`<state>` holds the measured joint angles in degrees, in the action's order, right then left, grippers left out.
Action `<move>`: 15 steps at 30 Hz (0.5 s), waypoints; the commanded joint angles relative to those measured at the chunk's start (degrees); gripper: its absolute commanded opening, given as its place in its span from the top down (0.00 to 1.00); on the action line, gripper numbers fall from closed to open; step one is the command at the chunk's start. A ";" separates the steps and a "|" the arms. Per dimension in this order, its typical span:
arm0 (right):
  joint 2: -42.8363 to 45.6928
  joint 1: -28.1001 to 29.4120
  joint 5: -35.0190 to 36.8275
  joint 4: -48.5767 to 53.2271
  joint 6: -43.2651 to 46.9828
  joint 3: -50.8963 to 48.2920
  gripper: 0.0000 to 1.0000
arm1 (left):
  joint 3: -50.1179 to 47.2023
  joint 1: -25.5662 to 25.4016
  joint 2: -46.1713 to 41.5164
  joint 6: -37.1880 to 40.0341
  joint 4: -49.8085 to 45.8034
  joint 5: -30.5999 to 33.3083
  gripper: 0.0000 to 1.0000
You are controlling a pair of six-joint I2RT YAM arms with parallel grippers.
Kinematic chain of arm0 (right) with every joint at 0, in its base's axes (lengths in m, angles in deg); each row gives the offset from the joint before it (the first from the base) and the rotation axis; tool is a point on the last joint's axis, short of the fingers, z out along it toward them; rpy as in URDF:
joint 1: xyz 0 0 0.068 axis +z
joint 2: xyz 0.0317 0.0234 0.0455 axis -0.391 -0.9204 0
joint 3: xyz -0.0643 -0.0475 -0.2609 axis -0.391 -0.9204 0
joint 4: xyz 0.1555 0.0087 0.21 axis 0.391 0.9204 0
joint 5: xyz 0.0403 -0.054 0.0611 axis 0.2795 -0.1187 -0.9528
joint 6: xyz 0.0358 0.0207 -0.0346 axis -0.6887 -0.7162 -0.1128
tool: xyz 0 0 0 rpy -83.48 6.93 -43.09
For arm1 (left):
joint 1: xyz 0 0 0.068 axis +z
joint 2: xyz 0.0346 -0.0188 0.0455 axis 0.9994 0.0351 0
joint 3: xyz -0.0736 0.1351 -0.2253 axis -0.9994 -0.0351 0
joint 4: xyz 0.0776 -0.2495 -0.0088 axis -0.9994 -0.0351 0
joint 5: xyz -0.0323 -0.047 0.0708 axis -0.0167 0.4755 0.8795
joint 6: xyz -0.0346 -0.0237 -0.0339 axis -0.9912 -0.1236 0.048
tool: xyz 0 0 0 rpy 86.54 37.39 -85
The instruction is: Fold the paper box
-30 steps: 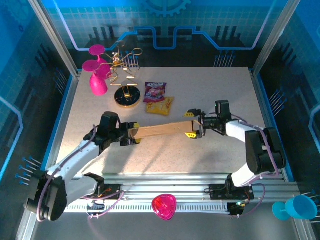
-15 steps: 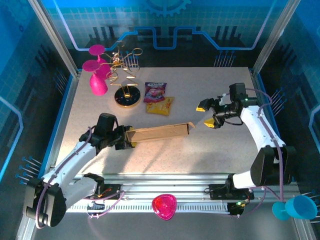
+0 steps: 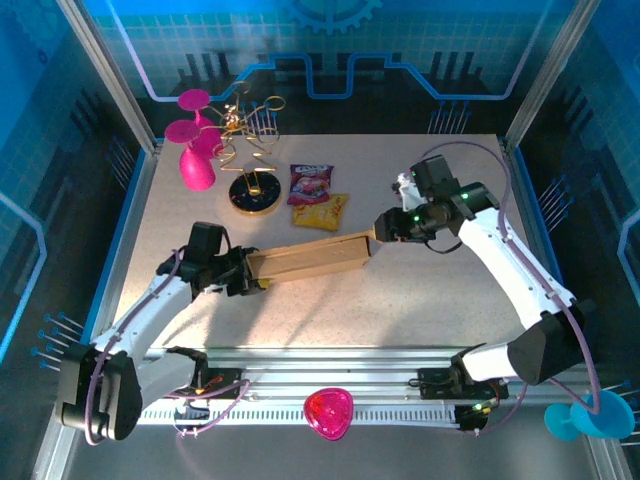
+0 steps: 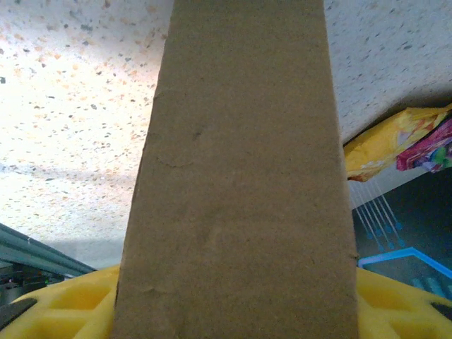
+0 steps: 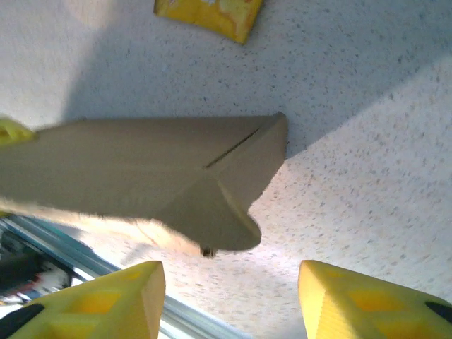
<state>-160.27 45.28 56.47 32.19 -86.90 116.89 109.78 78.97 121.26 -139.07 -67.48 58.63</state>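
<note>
Fingers [image 4: 56, 307] of the left gripper [image 3: 248, 278] are clamping the left end of the paper box [image 3: 310, 258], which is stretching across the middle of the table [image 3: 400, 300]. At its far right end the right gripper [image 3: 384, 228] is hovering, fingers [image 5: 106, 296] spread apart. Snack packets [image 3: 318, 198] are lying beyond.

1. The paper box [image 3: 305, 258] is plain brown.
2. The tabletop [image 3: 400, 300] is off-white with fine dark and orange speckles.
3. One snack packet [image 3: 310, 184] is pink-purple, and the other packet [image 3: 322, 211] is yellow.
4. The right hand [image 5: 229, 296] has yellow fingers [image 5: 353, 296].
5. The goblets [image 3: 197, 170] are magenta.
6. The wire stand [image 3: 250, 195] is gold on a black base.
</note>
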 commanded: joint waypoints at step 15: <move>-9.60 5.93 8.79 1.37 17.51 8.97 0.58 | -0.90 4.62 4.04 -4.69 -5.03 0.58 0.66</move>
<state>-169.10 50.50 65.85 32.52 -72.02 123.82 110.16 82.25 123.05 -139.07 -67.26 55.04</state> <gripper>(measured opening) 0.431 0.531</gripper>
